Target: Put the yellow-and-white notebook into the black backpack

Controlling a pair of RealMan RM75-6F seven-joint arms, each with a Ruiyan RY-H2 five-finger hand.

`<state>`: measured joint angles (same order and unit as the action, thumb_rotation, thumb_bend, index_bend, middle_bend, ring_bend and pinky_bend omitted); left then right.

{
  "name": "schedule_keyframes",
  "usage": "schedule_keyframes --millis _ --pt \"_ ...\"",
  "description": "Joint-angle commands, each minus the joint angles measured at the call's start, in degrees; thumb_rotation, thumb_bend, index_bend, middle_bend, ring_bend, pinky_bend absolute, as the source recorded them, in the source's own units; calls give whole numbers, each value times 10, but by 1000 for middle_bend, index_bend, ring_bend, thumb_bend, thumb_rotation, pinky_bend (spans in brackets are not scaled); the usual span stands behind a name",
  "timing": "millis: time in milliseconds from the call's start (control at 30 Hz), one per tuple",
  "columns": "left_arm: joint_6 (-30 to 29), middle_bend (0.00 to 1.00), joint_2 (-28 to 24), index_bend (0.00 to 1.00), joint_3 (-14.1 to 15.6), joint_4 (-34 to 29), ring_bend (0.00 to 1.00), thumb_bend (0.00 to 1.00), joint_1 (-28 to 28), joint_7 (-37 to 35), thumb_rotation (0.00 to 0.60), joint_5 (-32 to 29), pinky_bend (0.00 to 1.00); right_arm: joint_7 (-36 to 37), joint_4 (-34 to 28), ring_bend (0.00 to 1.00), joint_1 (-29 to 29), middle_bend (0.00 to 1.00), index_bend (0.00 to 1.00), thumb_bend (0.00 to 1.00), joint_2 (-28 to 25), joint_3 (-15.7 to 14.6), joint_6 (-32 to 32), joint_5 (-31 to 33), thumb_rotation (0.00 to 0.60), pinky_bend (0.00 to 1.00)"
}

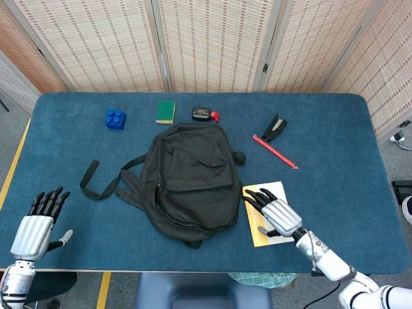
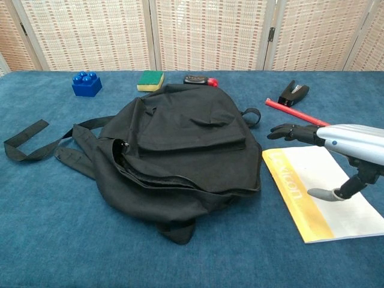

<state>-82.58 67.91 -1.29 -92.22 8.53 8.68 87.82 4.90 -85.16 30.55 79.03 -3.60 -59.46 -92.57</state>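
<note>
Your left hand [image 1: 37,222] sits at the near left table edge, well apart from everything, fingers straight and spread a bit, holding nothing. Only the head view shows it.

Loose black strap [image 1: 90,179] lies on the blue table [image 1: 335,135] left of the backpack; its far end runs back to the bag.

Back row, left to right: blue toy brick [image 1: 116,119], green and yellow sponge [image 1: 165,111], small black device with a red end [image 1: 205,114]. The device is just beyond the backpack's bottom.

Black backpack [image 1: 190,180] lies flat mid-table, top toward the near side. In the chest view there's a gap along the main zipper on the side facing you [image 2: 129,157], partly open; can't tell how far.

Yellow-and-white notebook [image 2: 318,195] lies flat on the table just right of the backpack, closed, yellow spine strip toward the bag, skewed slightly. Its far-left corner is close to the backpack; can't tell if it touches. Not in the bag.

Your right hand [image 1: 273,212] is above the notebook, palm down, fingers stretched out and pointing toward the backpack, thumb hanging low toward the white cover. Grasping nothing. The chest view doesn't settle whether the thumb tip touches the page.

Right of that, further back: red pencil [image 1: 275,152] lying diagonal, and a black clip-like tool [image 1: 275,126] just past its far end.
</note>
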Motion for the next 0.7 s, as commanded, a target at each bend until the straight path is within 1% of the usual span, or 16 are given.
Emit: schedule_keyframes --millis 33,100,167,433,700 --pt "-1 48 -1 85 1 -2 87 309 -1 2 600 2 0 -30 -9 50 -6 2 0 356 10 -14 -12 -22 600 2" --pt "-3 48 -2 85 2 -4 88 309 -2 2 600 3 0 -49 -8 11 -9 0 0 333 21 -17 -12 -24 600 0" --pt "-4 48 -3 86 3 -4 90 308 -3 1 600 2 0 -64 -7 0 -12 0 0 307 29 -18 -12 -23 600 0" --pt "0 48 -5 79 6 -3 91 308 -5 -3 600 -1 0 -107 14 0 -35 0 0 304 70 -23 -29 -17 600 0" --pt "6 48 -3 71 7 0 91 308 -3 -6 600 -2 0 -111 42 0 -44 0 0 304 104 -21 -29 -7 600 0"
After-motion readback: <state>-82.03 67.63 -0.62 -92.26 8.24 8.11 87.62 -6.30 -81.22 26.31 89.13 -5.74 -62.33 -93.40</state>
